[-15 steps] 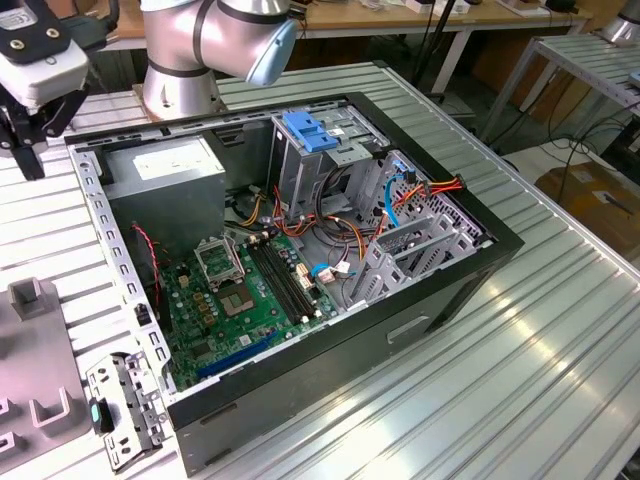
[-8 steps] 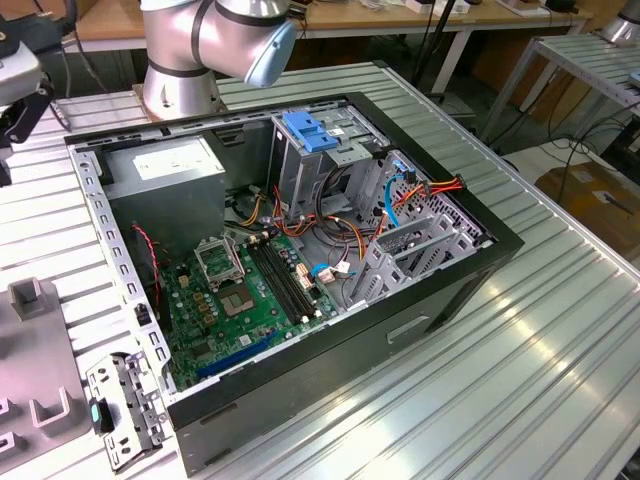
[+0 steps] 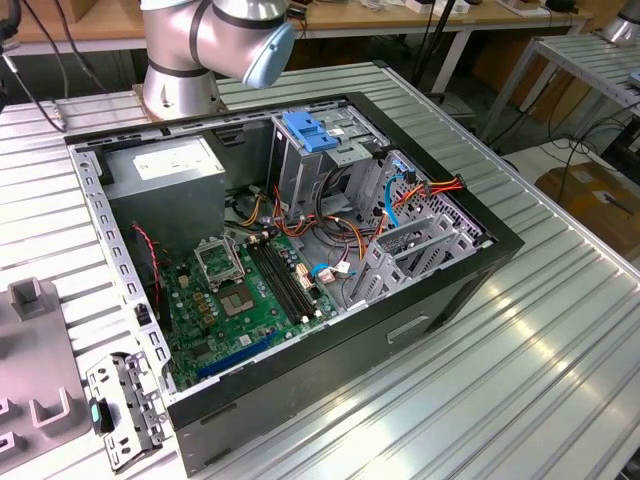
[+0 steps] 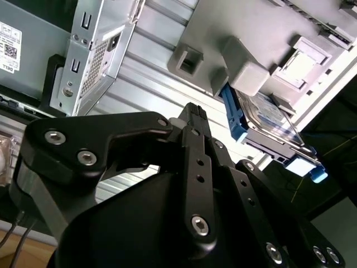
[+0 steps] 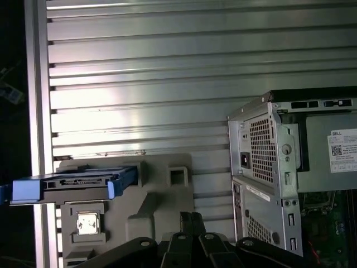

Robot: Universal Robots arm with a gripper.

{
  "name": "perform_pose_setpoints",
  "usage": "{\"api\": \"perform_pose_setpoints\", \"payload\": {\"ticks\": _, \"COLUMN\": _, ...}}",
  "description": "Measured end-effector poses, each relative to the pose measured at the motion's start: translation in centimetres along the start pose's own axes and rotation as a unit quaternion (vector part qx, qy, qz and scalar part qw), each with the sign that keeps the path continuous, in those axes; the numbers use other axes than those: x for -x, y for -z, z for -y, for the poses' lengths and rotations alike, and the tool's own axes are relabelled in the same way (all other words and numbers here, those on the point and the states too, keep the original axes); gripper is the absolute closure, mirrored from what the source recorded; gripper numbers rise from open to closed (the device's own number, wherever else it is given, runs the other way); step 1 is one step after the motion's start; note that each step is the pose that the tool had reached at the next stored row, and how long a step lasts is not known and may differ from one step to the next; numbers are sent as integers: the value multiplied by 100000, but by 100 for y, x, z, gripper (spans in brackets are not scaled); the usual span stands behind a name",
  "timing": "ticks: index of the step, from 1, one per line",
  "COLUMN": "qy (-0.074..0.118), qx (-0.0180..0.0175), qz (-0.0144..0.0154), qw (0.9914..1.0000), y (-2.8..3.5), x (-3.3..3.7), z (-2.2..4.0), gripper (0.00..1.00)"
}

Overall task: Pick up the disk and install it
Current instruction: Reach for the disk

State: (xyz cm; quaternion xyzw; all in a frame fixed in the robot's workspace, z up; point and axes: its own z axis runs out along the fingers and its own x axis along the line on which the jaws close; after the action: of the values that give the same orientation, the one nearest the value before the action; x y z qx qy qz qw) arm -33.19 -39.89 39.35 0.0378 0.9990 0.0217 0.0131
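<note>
The disk (image 5: 72, 184), a flat silver rectangular hard drive edged by a blue plastic frame, stood upright on its edge in a moulded grey plastic holder (image 5: 150, 190) on the ribbed aluminium worktop (image 5: 167, 67), apart from the black open-sided computer case (image 5: 262, 167). In the first wrist view it showed edge-on, one end jutting past the holder's side. In the second wrist view its labelled face (image 4: 266, 114) sat tucked between the holder's raised blocks. That seating looked deliberate: the blocks probably fixed where the drive rested, and the overhang left its blue edges free to be grasped. The black metal gripper (image 5: 191, 215) hung above the holder and near the disk but not touching it. In both wrist views its fingers were drawn together with nothing between them, so it had hold of nothing, and the pick-up had not been made. In the exterior view the case (image 3: 440, 290) lay on its side with the open face up, which I judge was meant to leave its inside reachable from above. Inside it, the tall grey metal cage (image 3: 300, 170) with its light-blue plastic latch (image 3: 310, 130) stood beside the green circuit board (image 3: 240, 300), with the big grey metal box bearing a white sticker (image 3: 165, 165) in a corner. The holder (image 3: 40, 345) sat at the exterior view's left, beside the case.
</note>
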Motion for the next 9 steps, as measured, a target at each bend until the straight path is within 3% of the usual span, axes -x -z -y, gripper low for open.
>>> {"api": "perform_pose_setpoints", "payload": {"ticks": 9, "qy": -1, "qx": 4, "qz": 2, "qw": 100000, "y": 5, "x": -258, "z": 16, "gripper": 89}}
